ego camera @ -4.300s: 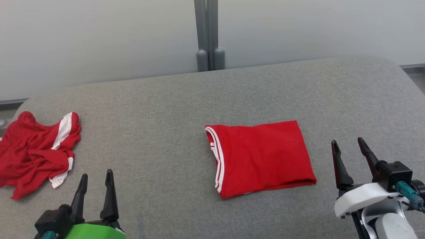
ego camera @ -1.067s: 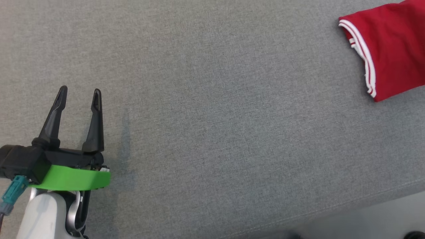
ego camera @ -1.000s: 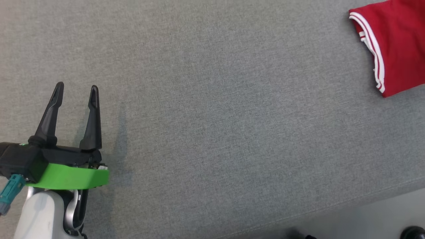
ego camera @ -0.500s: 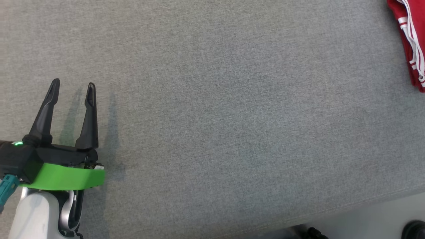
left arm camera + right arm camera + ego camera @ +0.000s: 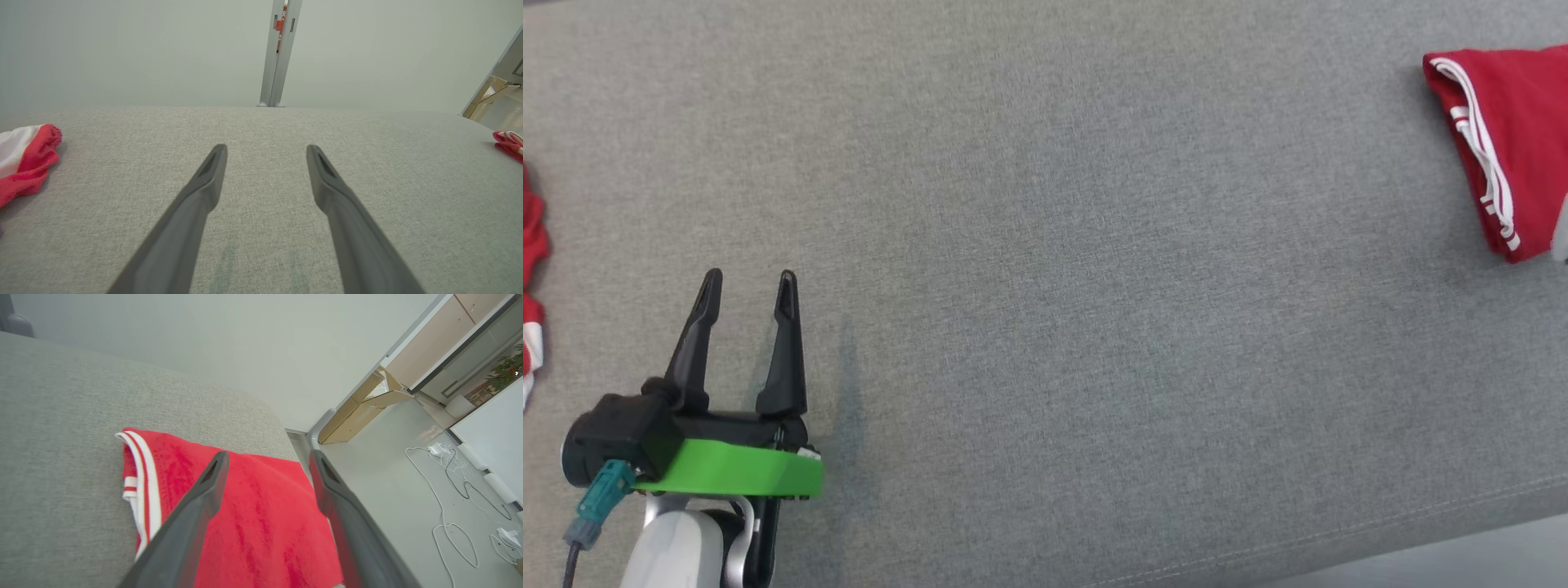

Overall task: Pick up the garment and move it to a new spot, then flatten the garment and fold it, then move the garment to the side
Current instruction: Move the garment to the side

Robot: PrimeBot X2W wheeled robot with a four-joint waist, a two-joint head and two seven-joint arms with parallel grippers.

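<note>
Step in hand, by my judgement: fetch the crumpled garment (image 5: pixel 28 163), which lies at the left edge of the table (image 5: pixel 1054 245), well apart from the folded garment (image 5: pixel 1515 139) at the right edge. To do it well, swing the left gripper (image 5: pixel 749 275) leftward and come down on a raised ridge of cloth rather than a flat hem. Pinch firmly and lift clear before carrying to the bare middle. Left gripper: fingers parted moderately wide, nothing between them, low over bare table; contact with it not discernible. Right gripper (image 5: pixel 269 454): fingers likewise parted, empty, poised over the folded garment; touching or not, cannot tell.
</note>
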